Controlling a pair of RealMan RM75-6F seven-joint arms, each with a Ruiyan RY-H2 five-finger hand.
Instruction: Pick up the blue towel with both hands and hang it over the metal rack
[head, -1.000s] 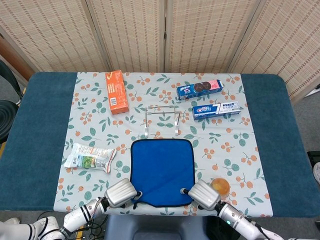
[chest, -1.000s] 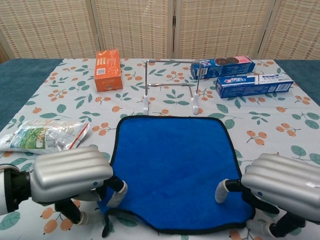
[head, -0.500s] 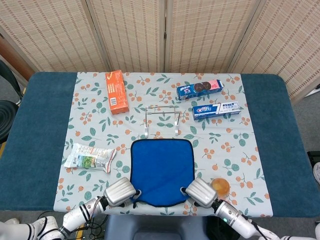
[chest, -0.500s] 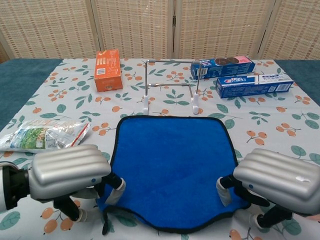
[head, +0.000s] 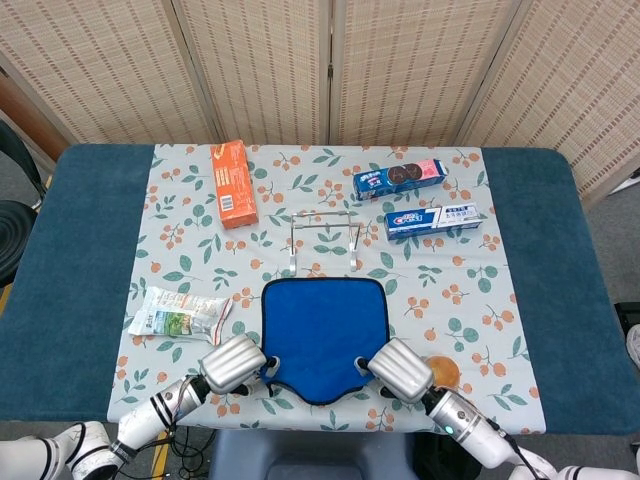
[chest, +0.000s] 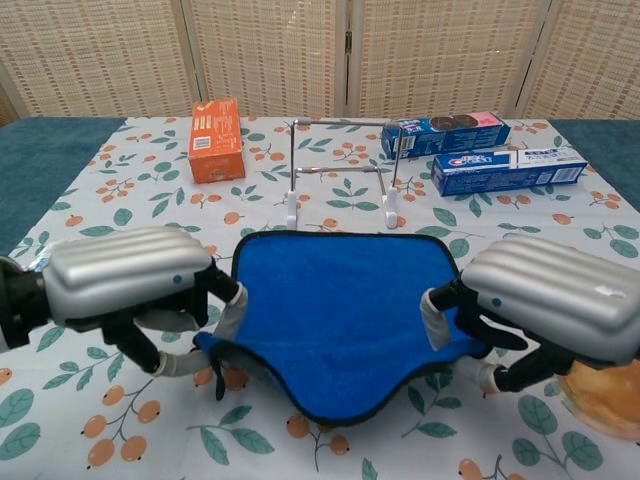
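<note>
The blue towel (head: 322, 335) (chest: 340, 310) has its near edge lifted off the table, sagging in the middle, while its far edge lies flat. My left hand (head: 234, 363) (chest: 130, 276) pinches the towel's near left corner. At the near right corner my right hand (head: 400, 369) (chest: 540, 295) grips the cloth. The metal rack (head: 323, 238) (chest: 340, 170) stands upright just beyond the towel's far edge, bare.
An orange box (head: 233, 184) lies at the back left and a snack bag (head: 178, 315) left of the towel. A cookie box (head: 400, 178) and toothpaste box (head: 432, 220) sit at the back right. A round orange item lies beside my right hand.
Both hands have closed on the towel's near corners and risen, moving forward. The near edge, which lay flat a second ago, now hangs off the table between them.
</note>
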